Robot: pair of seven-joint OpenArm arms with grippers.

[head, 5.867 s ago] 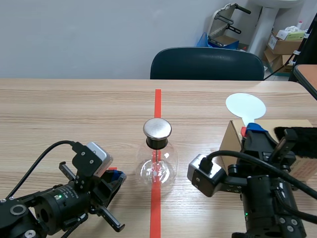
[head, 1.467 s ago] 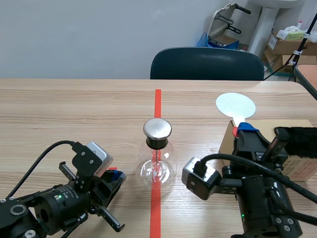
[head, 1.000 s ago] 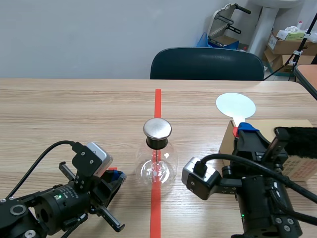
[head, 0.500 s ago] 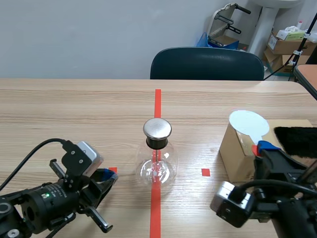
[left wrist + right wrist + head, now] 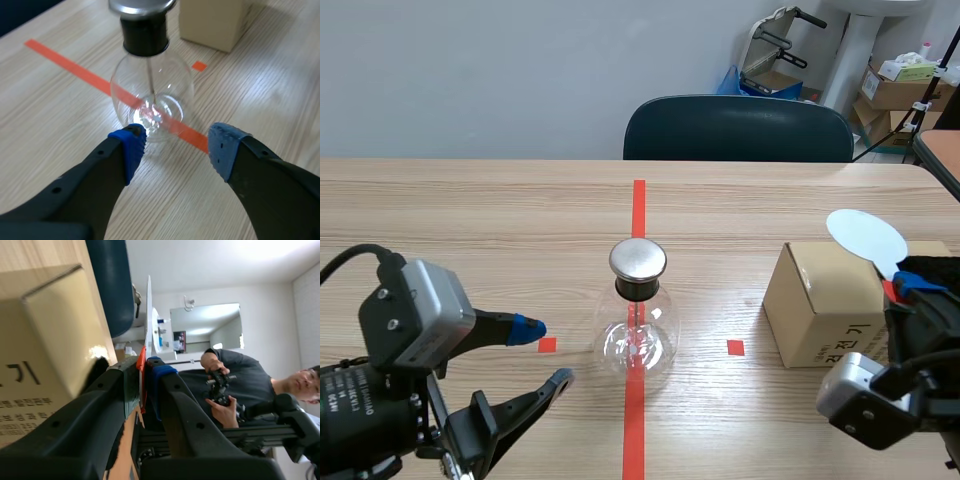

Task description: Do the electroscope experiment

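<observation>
The electroscope (image 5: 638, 325), a clear glass flask with a black neck and a round metal cap (image 5: 638, 259), stands on the red tape line. My left gripper (image 5: 544, 354) is open just left of it. In the left wrist view the flask (image 5: 150, 95) sits just ahead of the gap between my blue pads (image 5: 129, 145), untouched. My right gripper (image 5: 904, 286) is shut on the red handle of a white round paddle (image 5: 866, 235), held upright over the cardboard box (image 5: 820, 305). The right wrist view shows the paddle (image 5: 149, 315) edge-on above the fingertips of that gripper (image 5: 146, 367).
The box (image 5: 40, 335) lies right of the flask, with black fur (image 5: 932, 268) on its far end. A dark chair (image 5: 738, 128) stands behind the table. A person (image 5: 235, 385) appears in the background of the right wrist view. Small red tape squares mark the table.
My left gripper has opened and its arm has lifted and pulled back leftward. My right arm has carried the paddle a little further to the right.
</observation>
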